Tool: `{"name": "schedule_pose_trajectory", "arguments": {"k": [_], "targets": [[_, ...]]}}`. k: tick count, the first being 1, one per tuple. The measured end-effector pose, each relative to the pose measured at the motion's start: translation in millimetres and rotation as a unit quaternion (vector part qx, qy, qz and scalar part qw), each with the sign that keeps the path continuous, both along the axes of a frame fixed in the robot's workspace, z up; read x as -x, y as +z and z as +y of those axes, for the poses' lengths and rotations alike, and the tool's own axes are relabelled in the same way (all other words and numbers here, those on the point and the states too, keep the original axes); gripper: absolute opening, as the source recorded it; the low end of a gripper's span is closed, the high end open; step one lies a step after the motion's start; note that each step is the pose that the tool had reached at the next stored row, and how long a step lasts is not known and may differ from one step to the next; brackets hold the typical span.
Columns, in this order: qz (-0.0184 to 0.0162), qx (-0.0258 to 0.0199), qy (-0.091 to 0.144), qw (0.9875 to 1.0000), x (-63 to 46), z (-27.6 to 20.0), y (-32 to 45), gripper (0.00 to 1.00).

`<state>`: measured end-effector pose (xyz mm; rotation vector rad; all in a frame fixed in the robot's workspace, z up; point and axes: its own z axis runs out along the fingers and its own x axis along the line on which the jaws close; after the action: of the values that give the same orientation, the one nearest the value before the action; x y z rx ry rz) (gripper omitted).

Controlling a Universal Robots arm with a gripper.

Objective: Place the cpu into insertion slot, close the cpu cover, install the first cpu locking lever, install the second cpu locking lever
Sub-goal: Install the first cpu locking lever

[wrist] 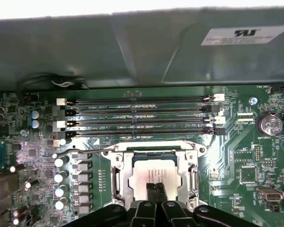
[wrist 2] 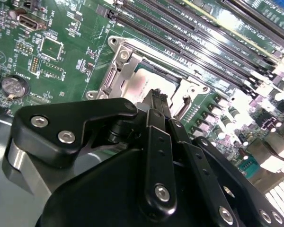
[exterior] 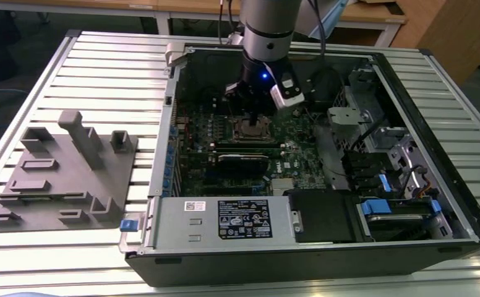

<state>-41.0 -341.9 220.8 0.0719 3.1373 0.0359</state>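
The cpu [wrist: 149, 174], a flat silver square, lies in the insertion slot [wrist: 154, 152] on the green motherboard. The cpu cover [wrist: 122, 178], a metal frame, lies flat around it. My gripper [wrist: 156, 189] hangs just above the cpu's near edge with its black fingers pressed together and nothing between them. In the second wrist view the fingertips [wrist 2: 157, 97] point at the cpu [wrist 2: 151, 78] inside the cover [wrist 2: 125, 61]. A thin wire lever [wrist 2: 182, 109] runs beside the frame; whether it is latched I cannot tell. In the exterior view the gripper [exterior: 252, 117] stands over the socket [exterior: 252, 131].
Several long black memory slots [wrist: 142, 116] run just beyond the socket. The computer case wall [wrist: 132, 47] rises behind them. A grey power-supply box [exterior: 219, 219] fills the case's front. A grey fixture block [exterior: 67, 173] sits on the slatted table at the exterior view's left.
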Motion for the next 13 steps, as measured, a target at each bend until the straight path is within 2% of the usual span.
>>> {"name": "schedule_pose_trajectory", "arguments": {"k": [8,13], "targets": [[0.0000,0.0000,0.000,1.0000,0.0,0.0,16.0,0.11],[-0.0001,-0.0005,0.000,1.0000,0.0,0.0,17.5,0.11]]}}
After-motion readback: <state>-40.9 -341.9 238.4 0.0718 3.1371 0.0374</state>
